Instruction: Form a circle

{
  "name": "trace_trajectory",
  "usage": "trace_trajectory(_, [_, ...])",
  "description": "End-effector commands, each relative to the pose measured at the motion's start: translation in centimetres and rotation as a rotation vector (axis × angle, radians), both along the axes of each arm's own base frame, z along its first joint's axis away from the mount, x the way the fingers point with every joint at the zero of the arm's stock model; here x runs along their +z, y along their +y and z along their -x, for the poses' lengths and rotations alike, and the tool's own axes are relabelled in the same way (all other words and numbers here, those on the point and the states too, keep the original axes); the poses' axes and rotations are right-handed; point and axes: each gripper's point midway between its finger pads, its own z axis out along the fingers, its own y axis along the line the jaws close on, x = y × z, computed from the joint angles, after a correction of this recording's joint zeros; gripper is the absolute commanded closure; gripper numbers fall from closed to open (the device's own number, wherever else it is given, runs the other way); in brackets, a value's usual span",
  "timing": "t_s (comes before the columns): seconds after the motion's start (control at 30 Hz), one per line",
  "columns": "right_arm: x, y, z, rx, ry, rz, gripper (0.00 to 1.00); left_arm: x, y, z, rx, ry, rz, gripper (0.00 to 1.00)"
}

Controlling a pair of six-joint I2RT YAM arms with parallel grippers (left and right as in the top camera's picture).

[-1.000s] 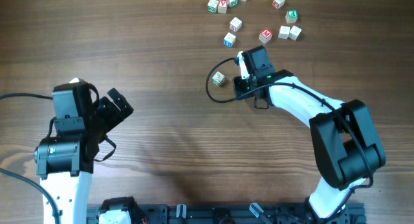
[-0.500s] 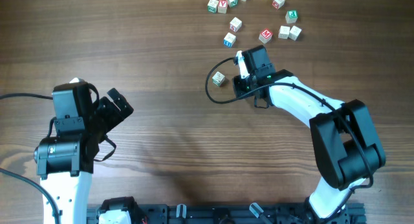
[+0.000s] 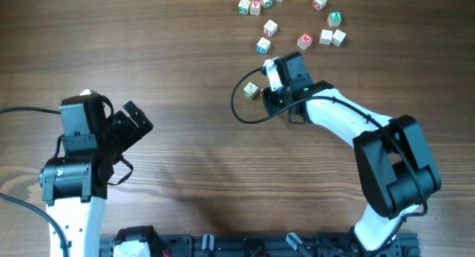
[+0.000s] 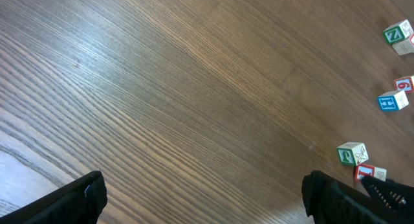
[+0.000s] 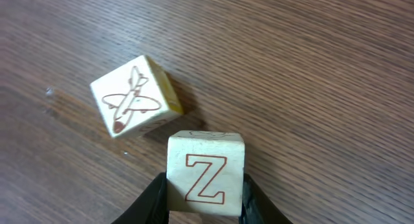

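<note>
My right gripper [image 3: 274, 77] is shut on a whitish cube with a red Z [image 5: 206, 169], its black jaws pressed against the cube's two sides just above the wood. Just left of it, a cube with an airplane drawing [image 5: 132, 98] lies tilted on the table [image 3: 185, 56]; overhead it is the lone cube [image 3: 251, 90]. The circle [image 3: 297, 19] is a loose arc of letter cubes at the far edge, including a red M cube [image 3: 304, 41]. My left gripper [image 3: 133, 125] hangs wide open over bare wood at the left, holding nothing.
A black cable [image 3: 241, 108] loops from the right wrist beside the lone cube. The left wrist view catches a green-lettered cube [image 4: 352, 154] and a blue one [image 4: 392, 101] at its right edge. The arm bases stand along the near edge.
My right gripper, holding the Z cube, has shifted slightly left toward the airplane cube. The left arm has not moved.
</note>
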Motion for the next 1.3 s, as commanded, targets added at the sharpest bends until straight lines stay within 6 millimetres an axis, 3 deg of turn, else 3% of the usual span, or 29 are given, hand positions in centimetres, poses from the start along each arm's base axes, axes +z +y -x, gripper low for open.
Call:
trace_trajectory(0.0, [0.1, 0.6, 0.5, 0.045, -0.001, -0.011, 0.83, -0.1, 0.4, 0.0, 0.018, 0.002, -0.006, 0.00])
trace_trajectory(1.27, [0.2, -0.4, -0.5, 0.073, -0.072, 0.081, 0.81, -0.1, 0.4, 0.0, 0.018, 0.002, -0.006, 0.00])
